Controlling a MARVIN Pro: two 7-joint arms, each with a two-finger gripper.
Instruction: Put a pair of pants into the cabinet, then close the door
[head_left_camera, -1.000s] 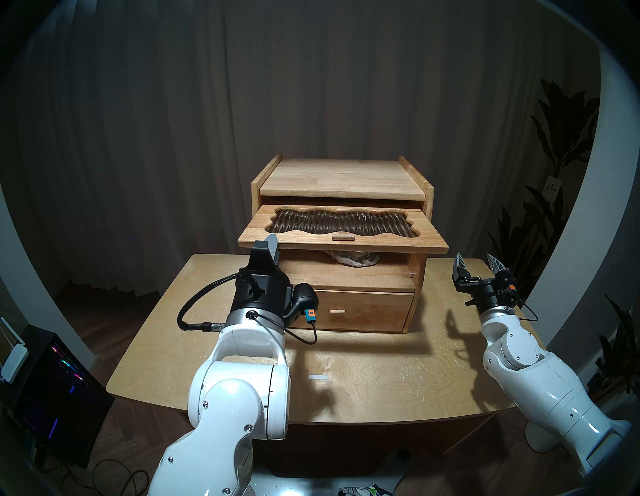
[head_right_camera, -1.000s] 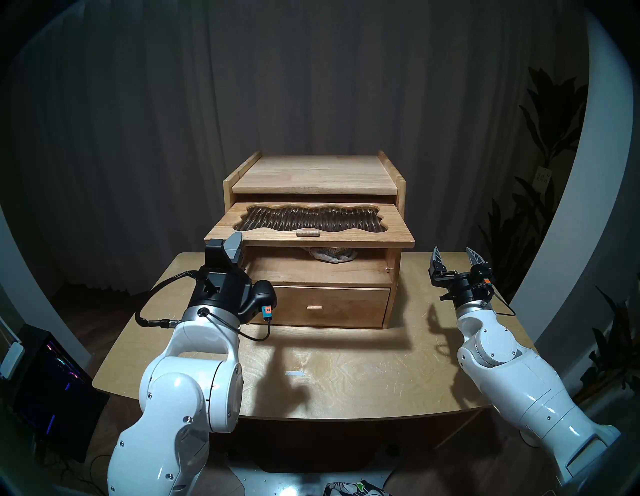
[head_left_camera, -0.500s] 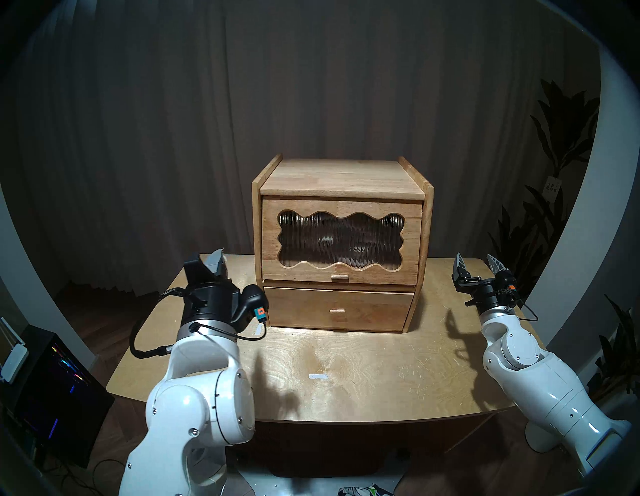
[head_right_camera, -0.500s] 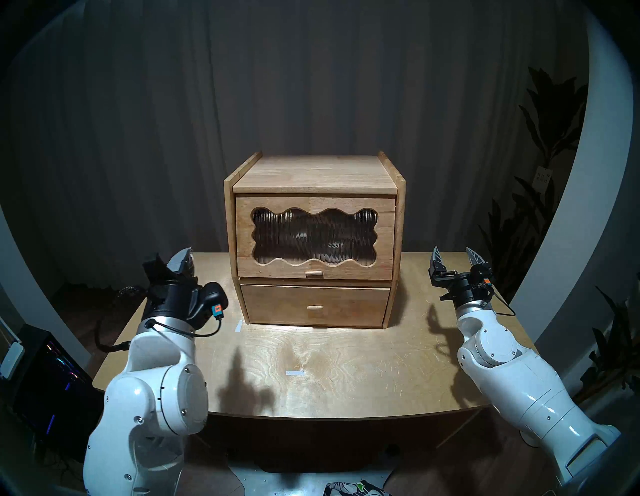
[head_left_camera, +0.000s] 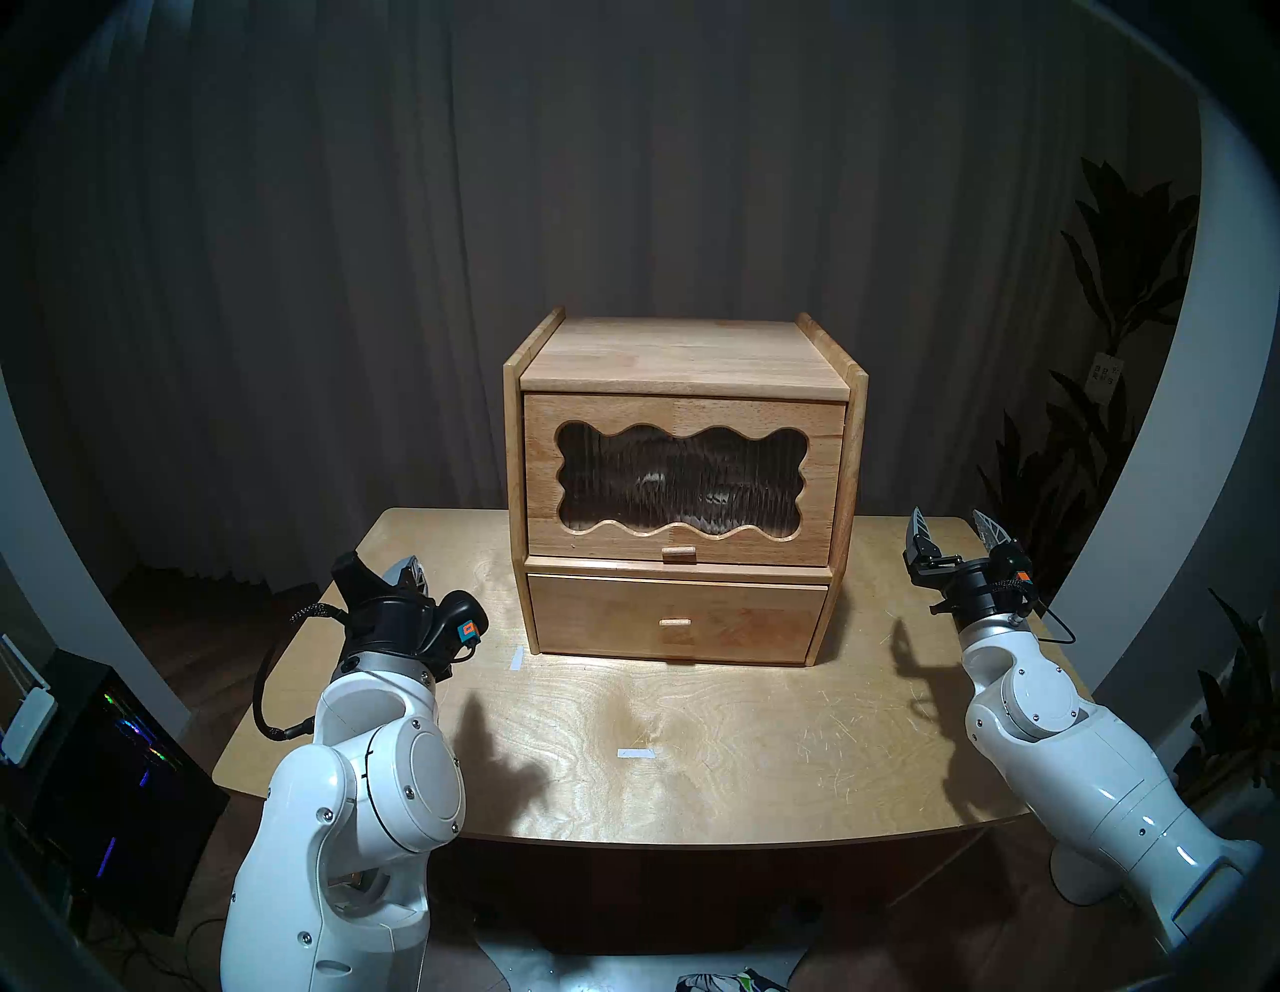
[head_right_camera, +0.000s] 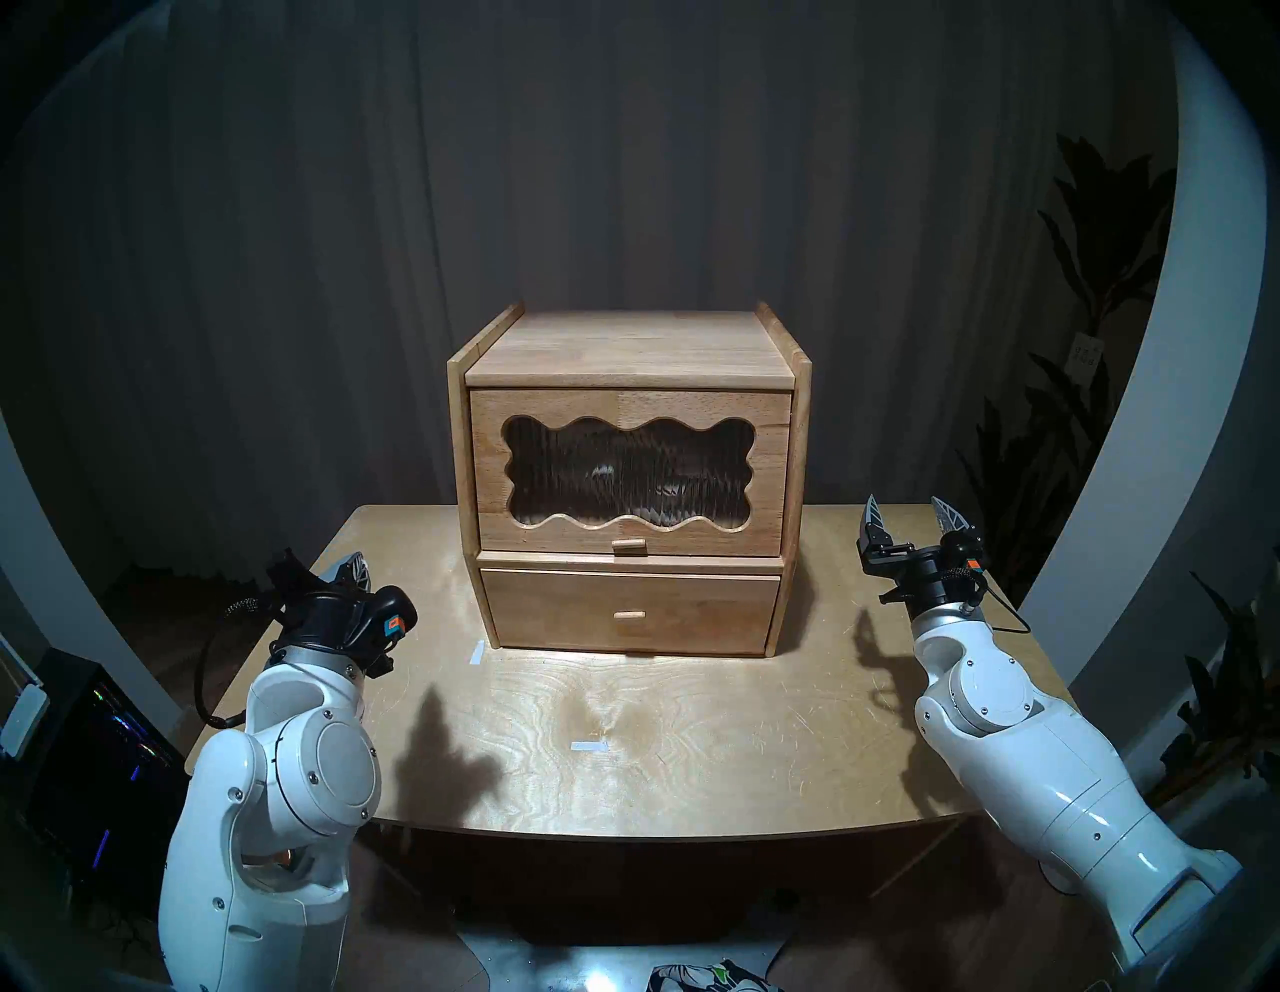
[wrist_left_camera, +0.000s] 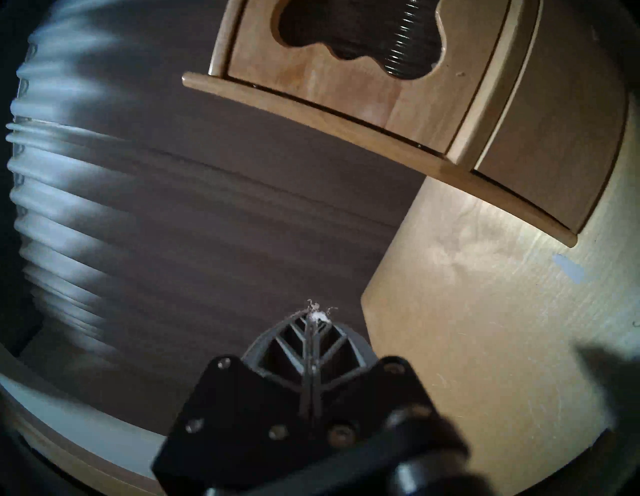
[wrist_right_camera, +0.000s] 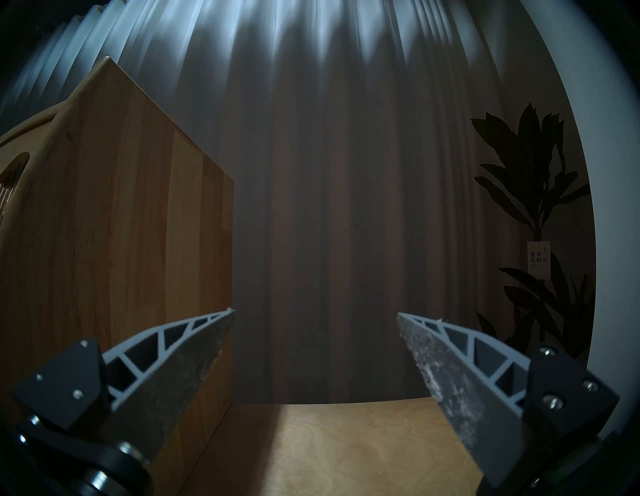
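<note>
Plant tag (wrist_right_camera: 539, 260) reads 日日是好日; nothing else legible

Pale wooden table (head_left_camera: 692, 776), cabinet (head_left_camera: 682, 360) standing at its back, two tape strips (head_left_camera: 636, 754) lying in front

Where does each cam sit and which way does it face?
Head pair: high, looking down at the cabinet, door shut, on the table; both arms show.
Left wrist: rolled, looks along the shut left gripper at the cabinet's front corner.
Right wrist: faces the curtain past the cabinet's side; open right gripper.
Shared: the cabinet.
</note>
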